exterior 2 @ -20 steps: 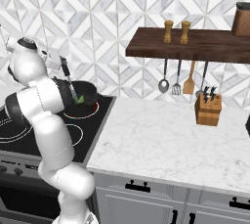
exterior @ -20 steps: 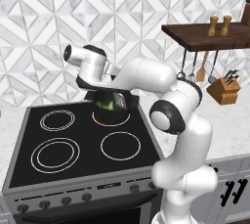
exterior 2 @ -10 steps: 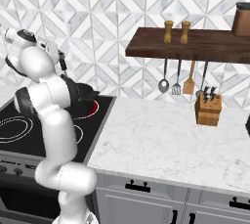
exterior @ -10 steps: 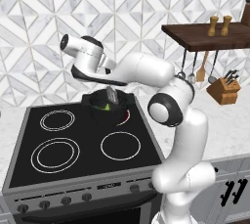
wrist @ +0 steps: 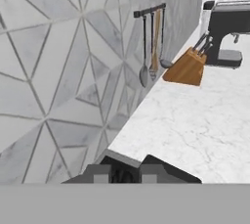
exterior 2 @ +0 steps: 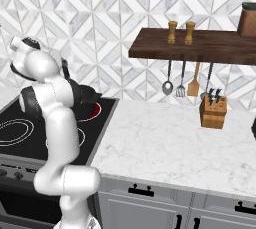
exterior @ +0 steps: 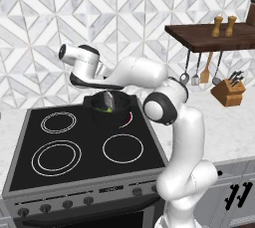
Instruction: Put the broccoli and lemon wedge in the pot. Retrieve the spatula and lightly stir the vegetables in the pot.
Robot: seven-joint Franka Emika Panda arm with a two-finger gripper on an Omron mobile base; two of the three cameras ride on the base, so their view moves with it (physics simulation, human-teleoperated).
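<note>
Broccoli (exterior: 104,107) is lying as a bright-green piece inside the black pot (exterior: 110,108), which is sitting on the stove's (exterior: 79,142) rear right burner. The tool (wrist: 126,171) is showing at the bottom of the hand view, pointing along the marble bench (wrist: 195,125) toward the knife block (wrist: 187,66); it is clenched. The spatula (exterior 2: 181,89) is held in the tool, its end down in the black pot.
</note>
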